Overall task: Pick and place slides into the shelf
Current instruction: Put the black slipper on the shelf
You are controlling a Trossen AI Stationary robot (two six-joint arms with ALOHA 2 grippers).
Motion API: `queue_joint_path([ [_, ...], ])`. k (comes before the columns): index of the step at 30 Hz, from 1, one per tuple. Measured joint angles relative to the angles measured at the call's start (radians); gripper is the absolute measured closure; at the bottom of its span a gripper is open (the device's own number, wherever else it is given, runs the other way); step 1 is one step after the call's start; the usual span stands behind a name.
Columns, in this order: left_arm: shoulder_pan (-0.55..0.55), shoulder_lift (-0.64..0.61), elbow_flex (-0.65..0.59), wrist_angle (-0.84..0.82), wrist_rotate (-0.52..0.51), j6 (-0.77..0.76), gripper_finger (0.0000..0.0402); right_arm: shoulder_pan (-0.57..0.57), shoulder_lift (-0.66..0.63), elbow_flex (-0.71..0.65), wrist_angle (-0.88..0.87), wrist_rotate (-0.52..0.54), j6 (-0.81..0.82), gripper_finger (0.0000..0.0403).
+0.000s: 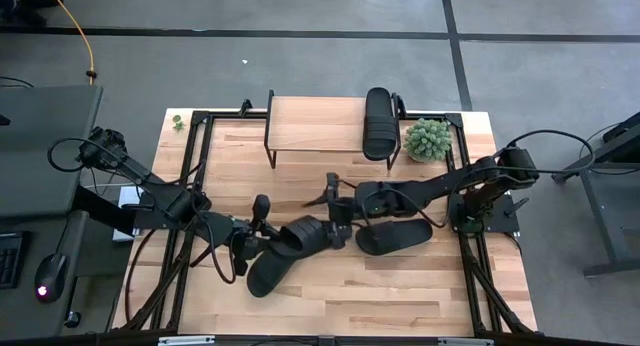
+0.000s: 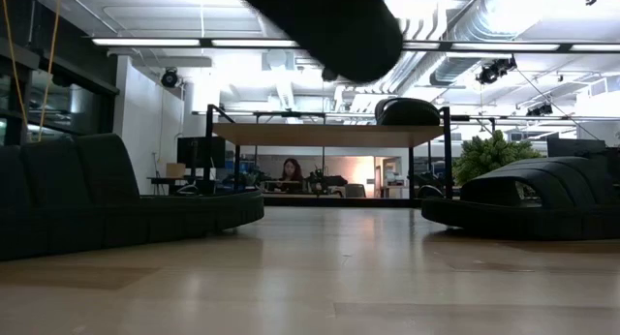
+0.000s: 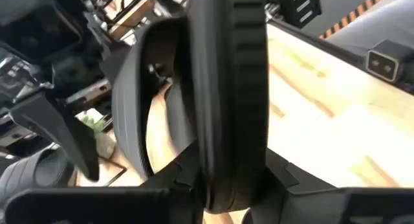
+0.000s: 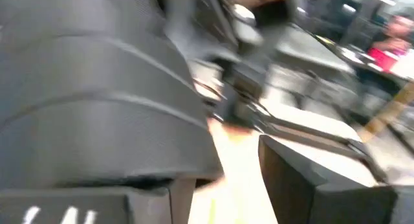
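One black slide (image 1: pixel 312 234) hangs in the air over the table's middle, between my two grippers; in the low view it shows at the top (image 2: pixel 329 20). My left gripper (image 1: pixel 262 234) is shut on it. My right gripper (image 1: pixel 335 211) stands open at the slide's other end, its fingers (image 4: pixel 310 179) apart beside the ribbed strap (image 4: pixel 97 88). A second slide (image 1: pixel 270 271) lies sole down on the table to the near left, and a third (image 1: pixel 395 236) to the right. Another slide (image 1: pixel 380 121) lies on top of the shelf (image 1: pixel 310 126). My left gripper pinches the slide's sole (image 3: pixel 233 185) between its two fingers, at the end nearest that arm, one finger (image 3: pixel 284 179) on each flat face. The fingers come nearly level from the table's left. The slide stands on its edge, lifted clear of the table. My right gripper: whether its open fingers touch the strap cannot be told.
A green potted plant (image 1: pixel 428 138) stands right of the shelf at the far side. A black frame (image 1: pixel 200 121) runs round the table's edges. Bare wood (image 1: pixel 400 296) lies along the near side. A person (image 2: pixel 291 170) sits in the room beyond.
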Motion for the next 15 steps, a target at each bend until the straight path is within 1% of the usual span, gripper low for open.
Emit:
queue_joint_path([
  [3, -0.001, 0.000, 0.000, -0.017, -0.045, -0.004, 0.0324, -0.001, -0.008, 0.000, -0.051, 0.115, 0.001, 0.0235],
  [7, 0.000, 0.000, 0.000, -0.047, -0.105, -0.014, 0.0343, 0.000, -0.053, 0.000, -0.143, 0.230, 0.050, 0.0231],
  [11, 0.000, 0.000, 0.000, -0.046, -0.170, -0.022, 0.0354, 0.000, -0.107, 0.000, -0.250, 0.265, 0.113, 0.0231],
  [15, 0.000, 0.000, 0.000, -0.045, -0.188, -0.022, 0.0339, 0.000, -0.148, 0.001, -0.328, 0.266, 0.178, 0.0230],
])
